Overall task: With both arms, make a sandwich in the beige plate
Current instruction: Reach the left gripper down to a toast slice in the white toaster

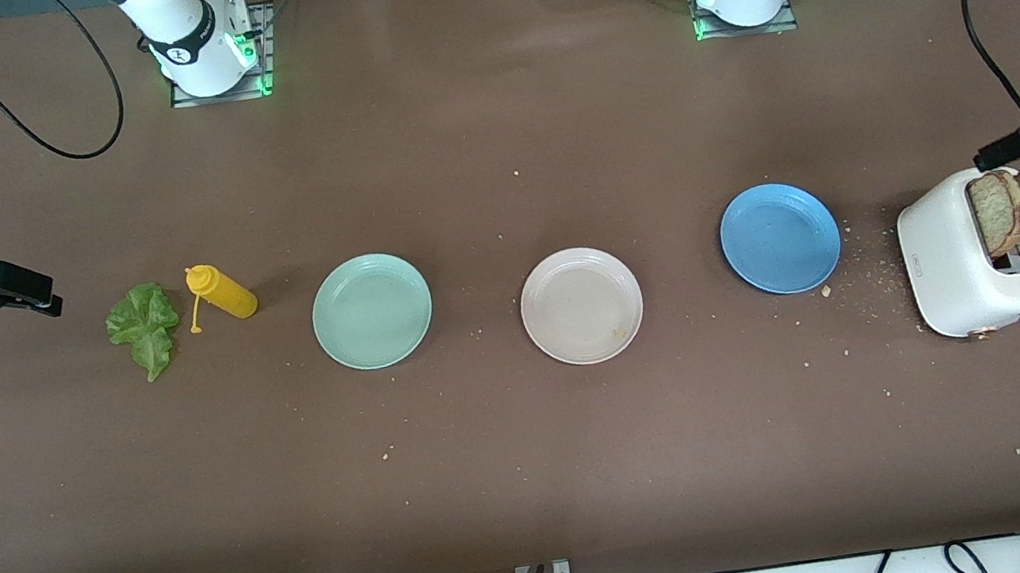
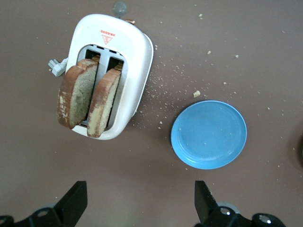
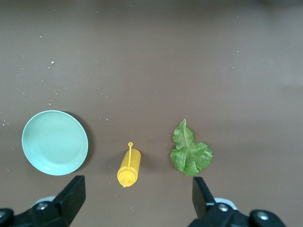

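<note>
The beige plate (image 1: 581,305) lies bare at the table's middle. Two brown toast slices (image 1: 1014,211) (image 2: 78,94) stand upright in the slots of a white toaster (image 1: 946,262) (image 2: 137,52) toward the left arm's end. A green lettuce leaf (image 1: 143,326) (image 3: 190,151) lies flat toward the right arm's end. My left gripper (image 1: 990,152) (image 2: 140,194) hangs open above the table beside the toaster, holding nothing. Over the table beside the lettuce, my right gripper (image 1: 38,296) (image 3: 137,191) is also open, nothing between its fingers.
A yellow squeeze bottle (image 1: 221,291) (image 3: 129,165) lies on its side next to the lettuce. A mint-green plate (image 1: 372,310) (image 3: 55,142) and a blue plate (image 1: 780,237) (image 2: 209,134) flank the beige one. Crumbs dot the brown table around the toaster.
</note>
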`<move>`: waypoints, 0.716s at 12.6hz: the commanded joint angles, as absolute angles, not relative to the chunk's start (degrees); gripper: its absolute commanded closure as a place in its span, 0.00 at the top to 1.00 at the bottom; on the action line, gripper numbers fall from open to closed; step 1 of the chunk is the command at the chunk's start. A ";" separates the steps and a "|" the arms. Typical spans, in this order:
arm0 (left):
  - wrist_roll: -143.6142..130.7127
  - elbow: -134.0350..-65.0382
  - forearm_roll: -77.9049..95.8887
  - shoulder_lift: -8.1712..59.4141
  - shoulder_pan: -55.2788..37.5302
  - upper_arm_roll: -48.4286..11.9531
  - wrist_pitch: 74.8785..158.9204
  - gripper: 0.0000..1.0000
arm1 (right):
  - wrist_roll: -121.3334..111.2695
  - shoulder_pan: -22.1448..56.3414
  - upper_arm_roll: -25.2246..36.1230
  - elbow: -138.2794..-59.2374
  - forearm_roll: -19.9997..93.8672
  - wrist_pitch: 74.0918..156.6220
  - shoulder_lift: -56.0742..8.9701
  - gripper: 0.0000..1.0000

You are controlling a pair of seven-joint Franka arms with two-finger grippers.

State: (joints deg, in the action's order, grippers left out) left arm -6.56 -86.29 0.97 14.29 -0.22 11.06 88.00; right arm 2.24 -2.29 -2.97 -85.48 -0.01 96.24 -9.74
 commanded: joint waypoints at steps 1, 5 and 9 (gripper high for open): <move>-6.16 -80.35 5.43 20.99 5.77 10.64 87.19 1.00 | 2.46 -2.55 -3.08 -85.78 1.05 95.62 -9.14 1.00; -5.27 -79.89 9.58 22.23 9.32 10.63 87.54 1.00 | 2.46 -2.55 -3.08 -85.78 1.06 95.62 -9.40 1.00; -5.10 -80.41 6.61 24.26 8.70 10.29 89.64 1.00 | 2.46 -2.55 -3.08 -85.78 1.05 95.89 -9.49 1.00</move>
State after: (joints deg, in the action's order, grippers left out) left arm -5.81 -81.99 7.90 22.32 8.98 10.58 88.59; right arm 2.25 -2.29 -2.97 -85.48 0.03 96.10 -9.92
